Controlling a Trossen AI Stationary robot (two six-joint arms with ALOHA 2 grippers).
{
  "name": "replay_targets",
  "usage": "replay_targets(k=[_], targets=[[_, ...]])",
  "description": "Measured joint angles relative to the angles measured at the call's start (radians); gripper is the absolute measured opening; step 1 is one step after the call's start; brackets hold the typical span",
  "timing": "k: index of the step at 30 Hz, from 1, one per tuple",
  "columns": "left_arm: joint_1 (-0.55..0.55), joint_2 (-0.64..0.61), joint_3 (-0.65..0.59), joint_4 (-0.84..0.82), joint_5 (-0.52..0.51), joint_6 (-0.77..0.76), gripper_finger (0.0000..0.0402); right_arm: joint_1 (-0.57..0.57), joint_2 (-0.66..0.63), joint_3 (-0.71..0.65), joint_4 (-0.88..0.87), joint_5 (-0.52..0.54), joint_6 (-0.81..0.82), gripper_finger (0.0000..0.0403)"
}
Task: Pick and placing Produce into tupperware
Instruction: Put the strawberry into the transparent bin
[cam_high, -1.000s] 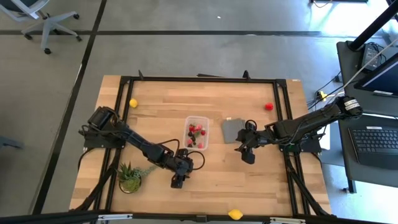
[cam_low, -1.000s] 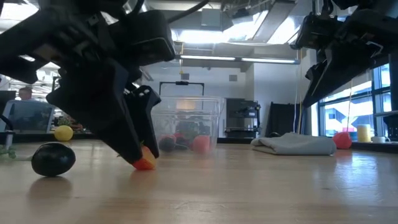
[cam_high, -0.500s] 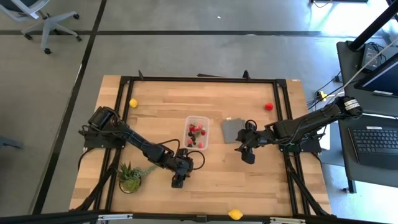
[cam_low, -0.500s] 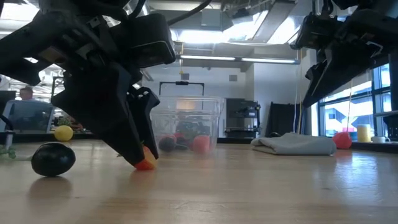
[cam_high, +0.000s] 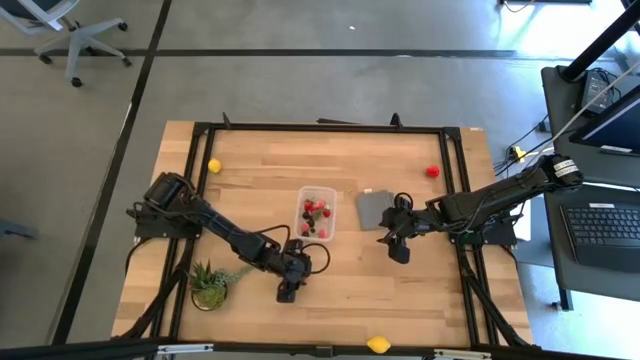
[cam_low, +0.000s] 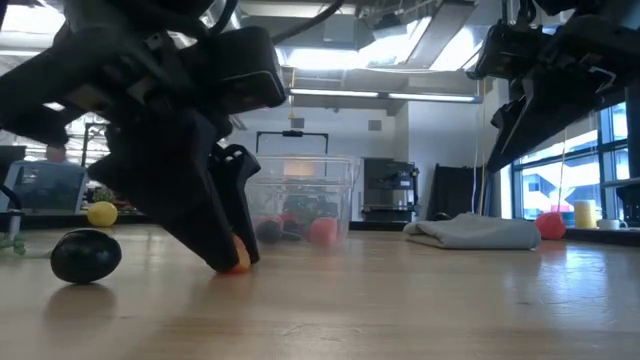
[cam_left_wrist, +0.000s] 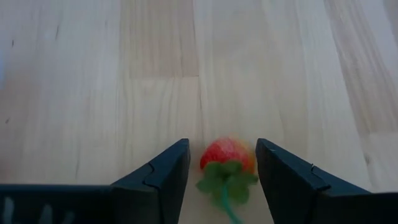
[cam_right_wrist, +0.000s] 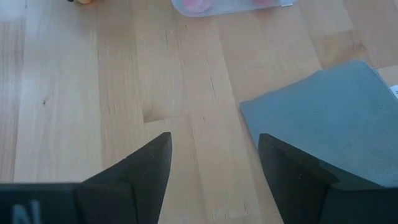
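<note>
A red strawberry (cam_left_wrist: 227, 155) with a green stem lies on the wooden table, near of the tupperware (cam_high: 316, 215). The tupperware is a clear tub holding several red and dark pieces. My left gripper (cam_left_wrist: 222, 149) points down at the table, open, with one finger on each side of the strawberry. In the low view its fingers (cam_low: 225, 245) hide most of the fruit (cam_low: 238, 266). My right gripper (cam_high: 398, 250) hangs open above bare wood beside the grey cloth (cam_high: 373, 208), touching nothing. My left gripper comes at the strawberry from above, slanting, with its fingers on either side of the fruit's body (cam_left_wrist: 214, 155). A thin gap shows beside one finger. The other finger (cam_left_wrist: 267, 168) stands right against the fruit, and I cannot tell whether it touches. The strawberry rests on the table.
A dark round berry (cam_low: 86, 255) lies on the table left of my left gripper in the low view. A yellow piece (cam_high: 214, 166) and a red piece (cam_high: 432, 171) lie toward the far edge, another yellow one (cam_high: 378, 344) at the near edge. The potted plant (cam_high: 208, 285) stands beside my left arm.
My left gripper has sunk a little lower around the strawberry, so that in the low view its fingers now cover most of the fruit. The strawberry has stayed where it was.
</note>
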Motion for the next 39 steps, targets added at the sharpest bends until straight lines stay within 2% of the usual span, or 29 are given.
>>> replay_targets(k=[9,19,26,34,39], targets=[[-0.001,0.016,0.002,0.008,0.003,-0.024,0.0175,0.000,0.000,0.000,-0.005,0.000,0.001,0.0242],[0.001,0.018,0.003,-0.027,0.013,-0.026,0.0111,0.000,0.000,0.000,-0.005,0.000,0.001,0.0242],[0.001,0.018,0.002,-0.033,0.023,-0.031,0.0109,0.000,0.000,0.000,-0.005,0.000,0.002,0.0242],[-0.003,-0.062,-0.007,-0.119,0.093,-0.089,0.0108,0.000,0.000,0.000,-0.004,0.000,0.002,0.0242],[-0.002,-0.167,-0.005,-0.176,0.077,-0.104,0.0109,0.000,0.000,0.000,-0.003,0.000,0.001,0.0242]])
